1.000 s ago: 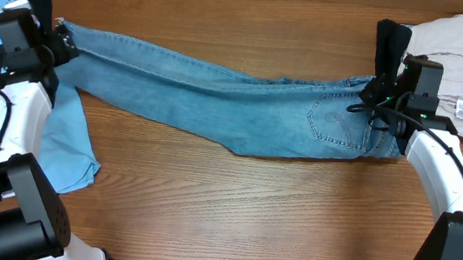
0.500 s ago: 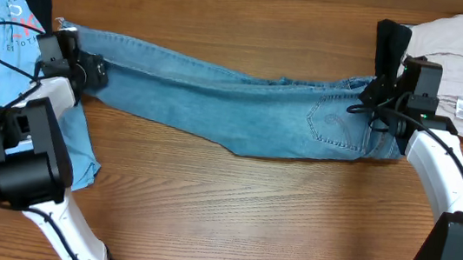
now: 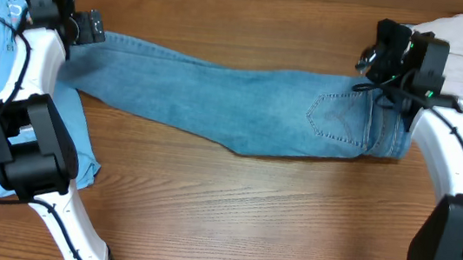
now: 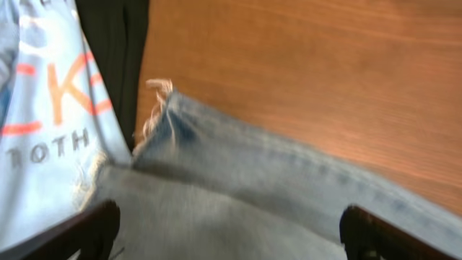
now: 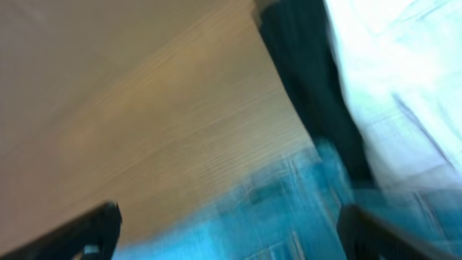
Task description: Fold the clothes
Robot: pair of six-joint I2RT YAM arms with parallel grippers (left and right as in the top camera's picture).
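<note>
Light-blue jeans [image 3: 243, 105] lie flat across the table, the frayed hem [image 4: 157, 108] at the left and the waist with a stitched back pocket [image 3: 337, 120] at the right. My left gripper [image 3: 91, 28] hovers over the hem end. In its wrist view the left gripper [image 4: 231, 235] is open, with only denim [image 4: 238, 195] below its wide-apart fingers. My right gripper [image 3: 378, 57] is at the back edge of the waist. Seen from the wrist, the right gripper [image 5: 231, 231] is also open, blurred over the denim [image 5: 289, 209], holding nothing.
A pale-blue printed T-shirt [image 3: 65, 129] lies at the left, partly under the left arm. Beige trousers [image 3: 459, 51] are bunched at the back right beside a black garment [image 3: 391, 34]. Another black garment [image 4: 115, 50] lies behind the hem.
The right gripper has opened, let go of the jeans' waist and pulled back. The jeans now lie flatter. The left gripper has moved back to the hem.
</note>
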